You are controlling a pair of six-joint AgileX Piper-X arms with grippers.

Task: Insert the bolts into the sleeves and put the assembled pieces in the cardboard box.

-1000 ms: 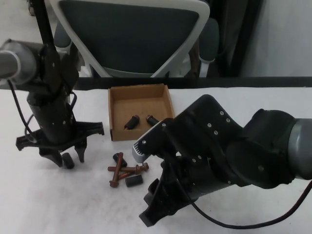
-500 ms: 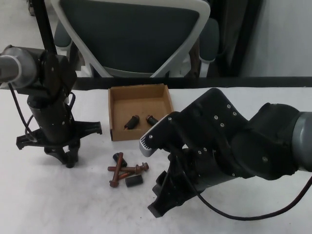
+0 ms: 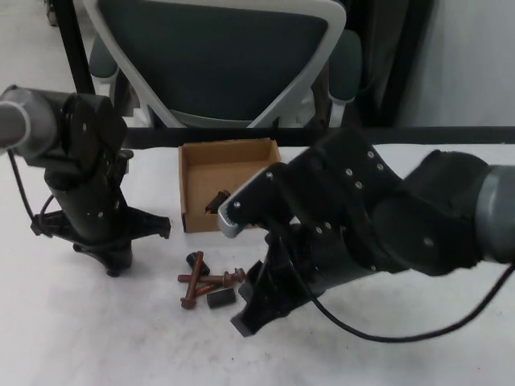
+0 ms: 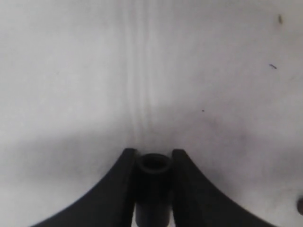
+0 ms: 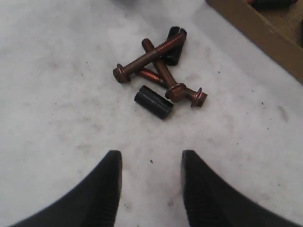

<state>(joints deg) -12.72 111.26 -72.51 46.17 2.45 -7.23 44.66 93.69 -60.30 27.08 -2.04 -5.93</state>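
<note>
- The left tool [image 4: 153, 161] is squeezed shut on a black sleeve [image 4: 153, 191], low over the white bench [image 4: 142, 71].
- To its right, the bolts [image 5: 142, 60] lie crossed in a small pile, with loose sleeves [image 5: 153, 102] right by them.
- Just behind the pile sits the cardboard box [image 3: 183, 193], with a put-together piece [image 3: 216, 201] inside.
- The right tool [image 5: 150, 161] is spread wide and holds nothing, close to the pile.

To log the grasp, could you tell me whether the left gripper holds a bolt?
No, the left gripper clamps a black sleeve.
</note>
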